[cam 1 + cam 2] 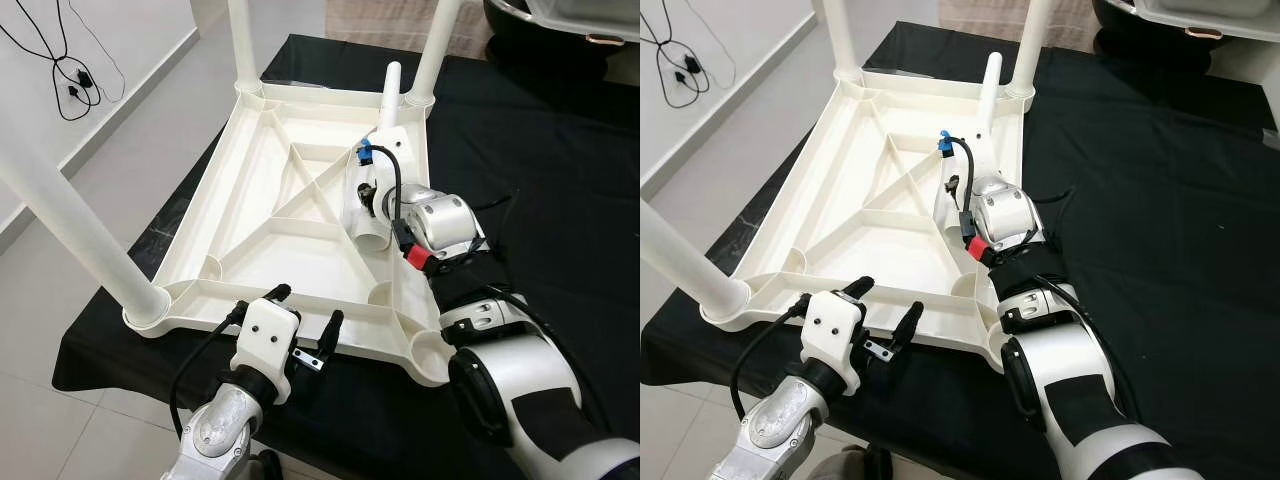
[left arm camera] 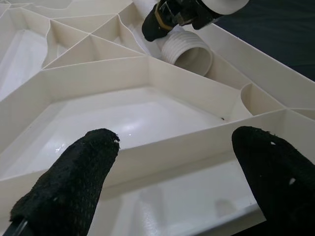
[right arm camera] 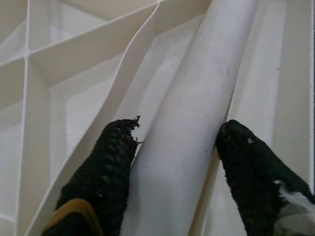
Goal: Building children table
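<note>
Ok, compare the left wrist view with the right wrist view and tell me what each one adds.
Left wrist view: the loose leg's threaded open end and the left gripper open over the tabletop's near edge. Right wrist view: the right gripper with its fingers closed around the leg's smooth shaft. Both: the upturned tabletop's white ribs and that leg.

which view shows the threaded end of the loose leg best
The left wrist view: the loose leg points its ribbed, hollow end at the camera. Both eye views show that open end only partly, beside the right gripper clamped on it. The right wrist view shows just the smooth shaft between the fingers.
</note>
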Controlling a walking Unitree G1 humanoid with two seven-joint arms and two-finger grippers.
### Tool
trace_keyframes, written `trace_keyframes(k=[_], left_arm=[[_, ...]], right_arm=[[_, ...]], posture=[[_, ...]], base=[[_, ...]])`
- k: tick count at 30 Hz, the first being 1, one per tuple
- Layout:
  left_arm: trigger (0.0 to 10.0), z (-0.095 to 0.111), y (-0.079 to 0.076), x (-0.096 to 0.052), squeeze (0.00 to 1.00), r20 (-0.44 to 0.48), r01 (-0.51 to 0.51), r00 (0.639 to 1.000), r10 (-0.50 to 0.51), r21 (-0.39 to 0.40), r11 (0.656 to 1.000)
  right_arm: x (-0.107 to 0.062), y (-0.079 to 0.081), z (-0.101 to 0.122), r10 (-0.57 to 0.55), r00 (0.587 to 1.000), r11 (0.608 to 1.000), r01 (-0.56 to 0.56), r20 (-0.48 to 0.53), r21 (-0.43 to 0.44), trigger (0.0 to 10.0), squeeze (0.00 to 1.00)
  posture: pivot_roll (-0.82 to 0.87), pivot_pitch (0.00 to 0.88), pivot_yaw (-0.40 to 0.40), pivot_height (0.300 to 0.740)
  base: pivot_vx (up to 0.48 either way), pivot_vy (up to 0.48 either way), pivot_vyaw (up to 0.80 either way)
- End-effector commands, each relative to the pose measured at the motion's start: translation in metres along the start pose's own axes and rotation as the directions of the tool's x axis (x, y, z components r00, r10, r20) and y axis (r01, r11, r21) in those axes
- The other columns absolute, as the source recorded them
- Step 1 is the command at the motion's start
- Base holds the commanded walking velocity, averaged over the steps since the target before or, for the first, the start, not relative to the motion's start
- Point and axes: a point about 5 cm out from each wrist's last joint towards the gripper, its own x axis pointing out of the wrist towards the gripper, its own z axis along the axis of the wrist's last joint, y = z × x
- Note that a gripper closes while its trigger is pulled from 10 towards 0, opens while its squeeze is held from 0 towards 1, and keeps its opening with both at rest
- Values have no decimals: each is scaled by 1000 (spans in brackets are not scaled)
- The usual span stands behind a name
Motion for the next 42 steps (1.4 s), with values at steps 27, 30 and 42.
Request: trace_keyframes(k=[27, 30, 42], left_arm=[[10000, 0, -5, -5, 0, -10, -10, 1000, 10, -12, 1000], [10000, 0, -5, -5, 0, -11, -11, 1000, 11, -12, 1000], [10000, 1, -4, -5, 0, -11, -14, 1000, 14, -11, 1000]], right_arm=[[6, 3, -39, 9, 986, 990, -32, -167, -134, 0, 0], [6, 3, -38, 24, 986, 989, -47, -163, -137, 0, 0], [7, 3, -42, 53, 978, 981, -89, -202, -175, 10000, 0]], posture=[[-29, 269, -73, 740], [-30, 271, -71, 740], [-44, 284, -72, 740]], base=[[0, 0, 0], [0, 0, 0], [0, 0, 0]])
